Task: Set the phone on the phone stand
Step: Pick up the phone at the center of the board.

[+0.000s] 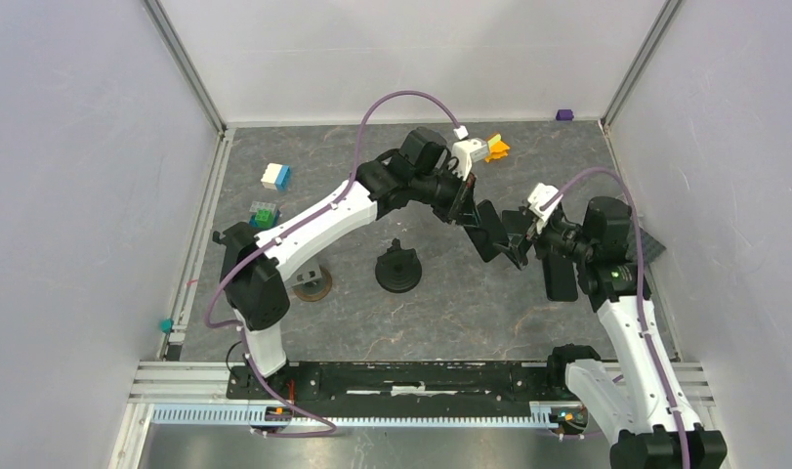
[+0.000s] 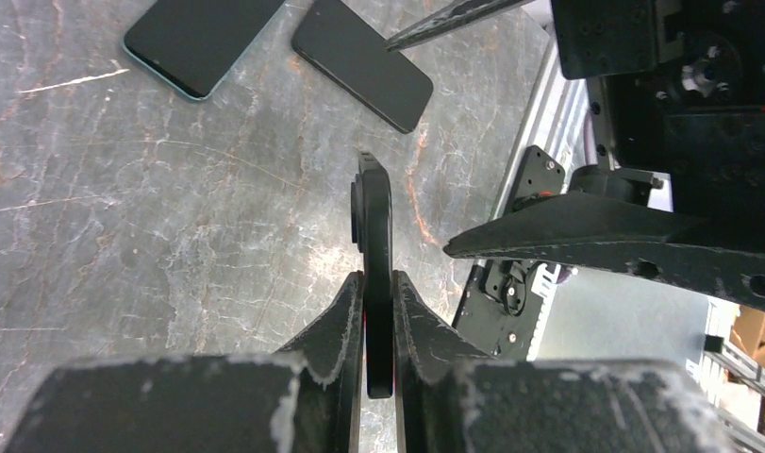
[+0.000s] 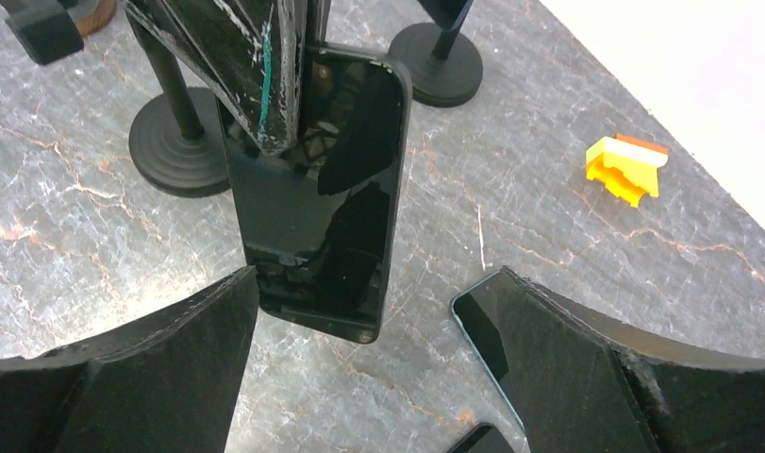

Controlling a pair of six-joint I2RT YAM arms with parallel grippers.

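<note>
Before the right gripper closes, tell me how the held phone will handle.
Probably stiff: the phone hangs flat and unbent with the left gripper pinching only one end. Its glossy, mirror-like face looks slippery, so it could pivot or slide. Glass likely cracks if dropped.

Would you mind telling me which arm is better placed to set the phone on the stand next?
Left, probably: the left gripper is shut on the phone, lifted off the table, and the phone stand sits nearer its base. The right gripper is open and empty.
</note>
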